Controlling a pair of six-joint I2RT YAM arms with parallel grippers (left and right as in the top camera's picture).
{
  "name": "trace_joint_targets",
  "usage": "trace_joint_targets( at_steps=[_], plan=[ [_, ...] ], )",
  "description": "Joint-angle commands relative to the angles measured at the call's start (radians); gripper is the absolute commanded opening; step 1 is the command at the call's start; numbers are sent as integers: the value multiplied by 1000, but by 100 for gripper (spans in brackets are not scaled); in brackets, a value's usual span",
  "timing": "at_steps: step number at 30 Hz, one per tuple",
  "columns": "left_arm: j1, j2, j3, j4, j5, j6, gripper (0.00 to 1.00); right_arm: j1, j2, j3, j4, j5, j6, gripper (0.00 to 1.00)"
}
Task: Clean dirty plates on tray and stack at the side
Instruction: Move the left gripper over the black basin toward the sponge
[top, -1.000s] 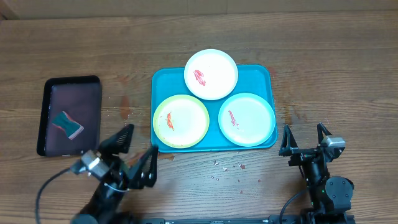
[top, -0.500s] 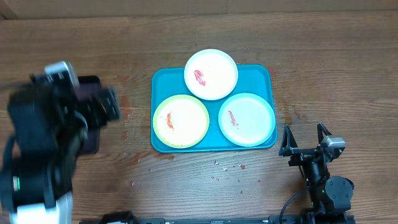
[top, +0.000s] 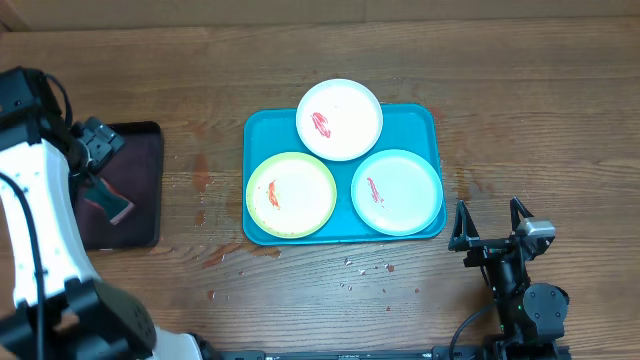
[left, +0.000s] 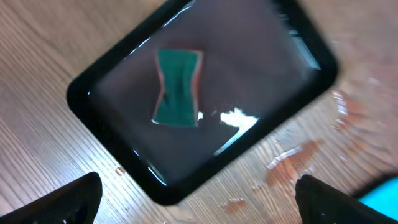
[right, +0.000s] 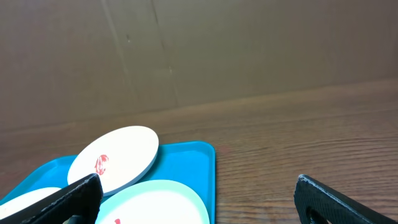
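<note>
From overhead, the tray (top: 412, 125) sat mid-counter (top: 520, 60) carrying three red-smeared plates: the white plate (top: 340, 120) over its far rim, and the yellow-green plate (top: 291, 194) and mint plate (top: 397, 191) side by side nearer. The right end effector (top: 490, 222) was released and empty near the tray's near right corner. In the left wrist view, the left end effector (left: 198, 186) hung spread and empty above a black tray (left: 261, 62) holding a green sponge (left: 178, 87). The right wrist view looked between wide-apart fingers toward the plates.
</note>
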Motion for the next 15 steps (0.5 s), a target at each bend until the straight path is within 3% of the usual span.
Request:
trace_joint_targets(
  at_steps=[1,10,15],
  plan=[
    [69,108,10,-9,-11,-24,100,5,-8,-10,6,9,-4,100],
    [160,319,10,-10,55,61,95,5,-8,-10,6,9,-4,100],
    [166,368,10,82,231,233,95,5,-8,-10,6,9,-4,100]
  ],
)
